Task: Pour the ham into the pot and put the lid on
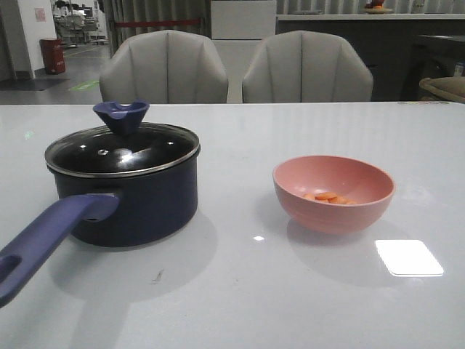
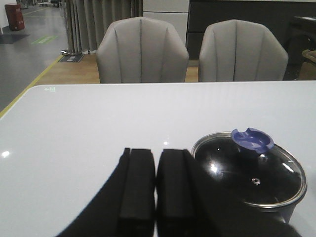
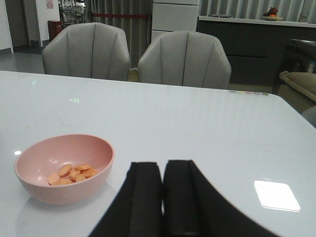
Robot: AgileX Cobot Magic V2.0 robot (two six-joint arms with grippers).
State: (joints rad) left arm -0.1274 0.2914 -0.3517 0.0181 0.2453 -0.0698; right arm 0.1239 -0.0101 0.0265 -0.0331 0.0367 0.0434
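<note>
The dark navy pot [image 1: 131,203] stands on the left of the white table, its long blue-purple handle [image 1: 43,240] pointing to the near left. The glass lid [image 1: 123,149] with its dark blue knob [image 1: 120,116] sits on the pot; it also shows in the left wrist view [image 2: 249,170]. The pink bowl [image 1: 334,193] on the right holds several orange-pink ham pieces [image 1: 328,197], also seen in the right wrist view [image 3: 69,174]. My left gripper [image 2: 156,185] is partly open and empty, beside the pot. My right gripper [image 3: 163,197] is partly open and empty, beside the bowl [image 3: 64,168]. Neither gripper shows in the front view.
Two grey chairs [image 1: 236,69] stand behind the table's far edge. A bright patch of reflected light [image 1: 408,257] lies on the table near the bowl. A dark counter [image 3: 256,44] stands beyond the chairs.
</note>
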